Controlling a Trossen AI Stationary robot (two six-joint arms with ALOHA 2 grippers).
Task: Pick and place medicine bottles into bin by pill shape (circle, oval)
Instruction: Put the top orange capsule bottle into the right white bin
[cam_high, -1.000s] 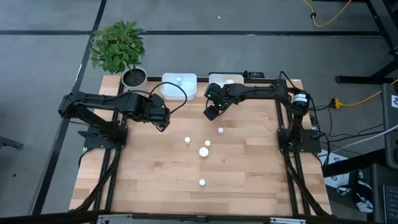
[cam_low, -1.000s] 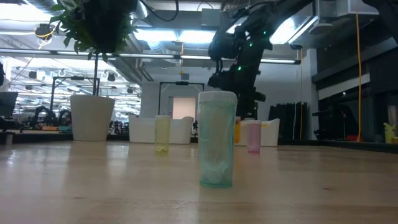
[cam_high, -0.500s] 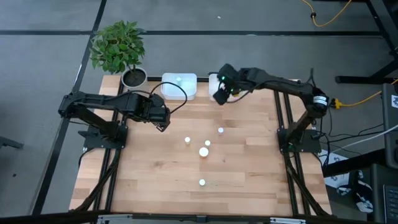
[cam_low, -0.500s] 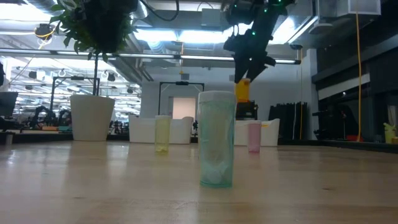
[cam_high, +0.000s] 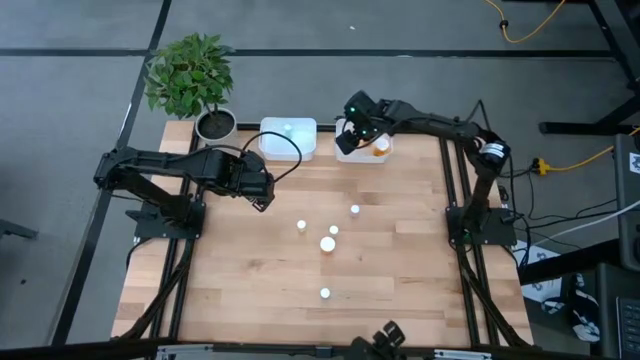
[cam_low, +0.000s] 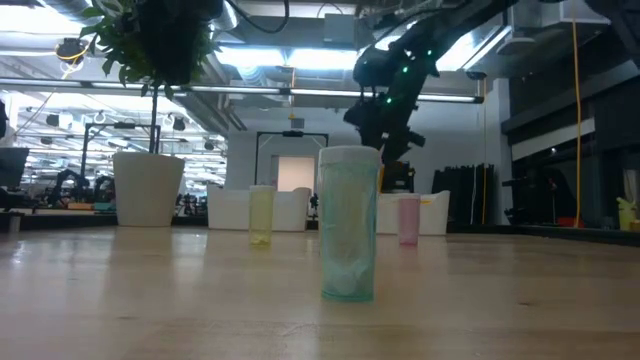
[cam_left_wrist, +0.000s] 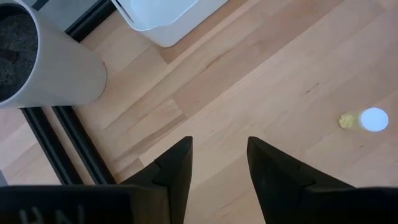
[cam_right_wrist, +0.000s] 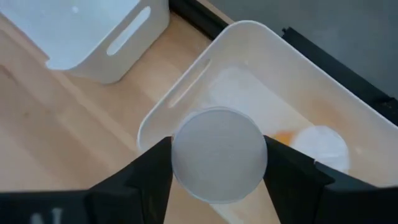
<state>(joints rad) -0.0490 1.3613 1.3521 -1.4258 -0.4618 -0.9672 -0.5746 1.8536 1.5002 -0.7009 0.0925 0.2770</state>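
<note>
Two dark fingers of my left gripper (cam_left_wrist: 217, 171) stand apart over bare wood planks. My right gripper (cam_right_wrist: 217, 163) clamps a round white-capped bottle (cam_right_wrist: 219, 154) above the smooth white bin (cam_right_wrist: 186, 93); its wrist view shows another orange bottle (cam_right_wrist: 314, 144) inside.

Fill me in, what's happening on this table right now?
The right gripper holds a white-capped medicine bottle over the right-hand white bin, which already contains an orange bottle. The left gripper waits open over the table's left side. Five bottles still stand mid-table, such as this one.
</note>
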